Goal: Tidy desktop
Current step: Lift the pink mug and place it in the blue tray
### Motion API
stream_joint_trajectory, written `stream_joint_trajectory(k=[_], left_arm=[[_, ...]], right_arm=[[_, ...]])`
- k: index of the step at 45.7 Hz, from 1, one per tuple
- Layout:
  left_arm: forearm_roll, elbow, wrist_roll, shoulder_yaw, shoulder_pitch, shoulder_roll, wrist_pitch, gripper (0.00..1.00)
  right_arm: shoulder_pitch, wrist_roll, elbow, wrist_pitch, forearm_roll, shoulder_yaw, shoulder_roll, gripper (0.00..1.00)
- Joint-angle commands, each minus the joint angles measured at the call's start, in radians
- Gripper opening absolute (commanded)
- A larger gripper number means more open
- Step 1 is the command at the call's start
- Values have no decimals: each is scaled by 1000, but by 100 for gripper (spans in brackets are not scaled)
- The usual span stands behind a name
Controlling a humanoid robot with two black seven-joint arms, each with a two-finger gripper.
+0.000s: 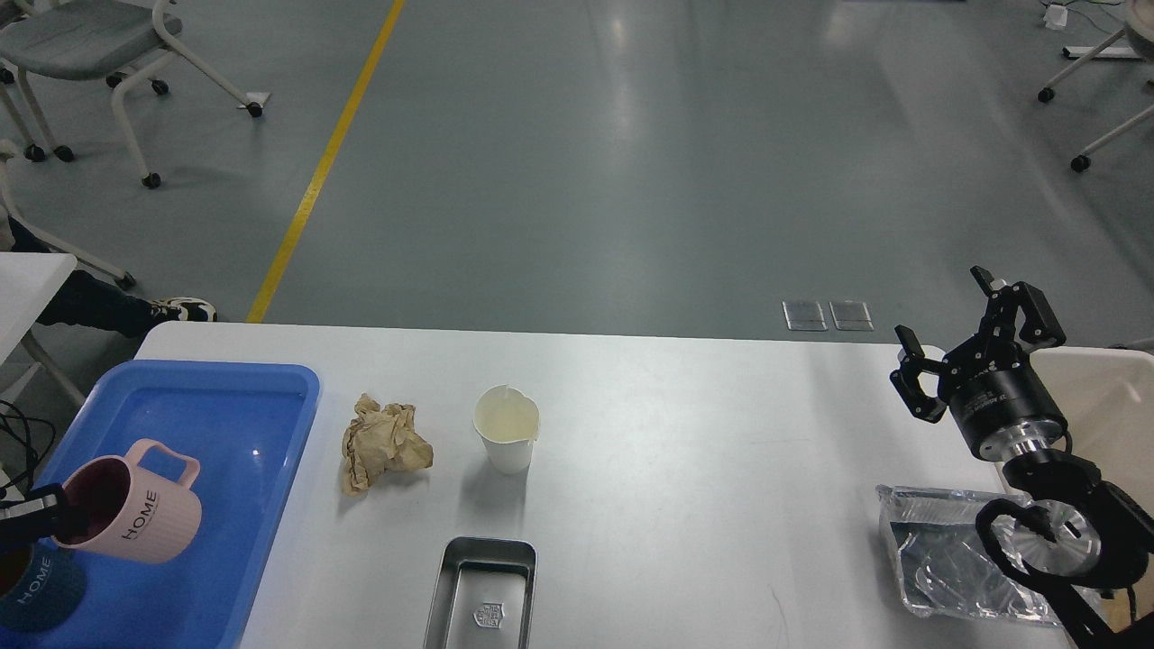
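Holding the pink mug (135, 500) by its rim, the left gripper (50, 521) sits at the lower left edge of view, over the blue tray (270, 397); its fingers read as pinched on the mug's rim, though most of the gripper is cut off by the frame. The mug is tilted, handle up, "HOME" print facing the camera, and it appears lifted above the tray floor. A second, dark mug (36, 595) shows just below it in the tray's near corner. Step in hand looks like placing the pink mug in the tray: level it first, lower it onto bare tray floor clear of the dark mug, release only once the base is flat. The right gripper (951, 347) is spread wide and empty, raised near the beige bin (1113, 406) at the right. The desktop (721, 433) fills the lower half of view and carries 4 loose items: crumpled brown paper (383, 443), white paper cup (508, 428), metal tin (482, 590), clear plastic packaging (947, 550). Risk: mug slipping from a rim pinch if tilted further.
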Motion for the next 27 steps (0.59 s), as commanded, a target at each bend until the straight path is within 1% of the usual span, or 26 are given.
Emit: stream_joint_trajectory(k=[1, 9, 13, 17, 23, 27], left_arm=[[30, 38, 0, 29, 0, -7, 14, 0], [58, 63, 2, 33, 0, -60, 17, 0], [82, 107, 2, 33, -3, -74, 16, 0], [87, 144, 2, 33, -4, -115, 17, 0], [108, 155, 6, 34, -1, -161, 17, 0], [124, 182, 6, 34, -1, -201, 17, 1]], right_arm=[[-1, 1, -8, 2, 0, 0, -2, 100], [-2, 1, -8, 2, 0, 0, -2, 100], [-1, 1, -8, 3, 0, 0, 0, 100], [-2, 1, -8, 3, 0, 0, 0, 100], [-4, 1, -8, 3, 0, 0, 0, 100], [-4, 1, -8, 3, 0, 0, 0, 100]])
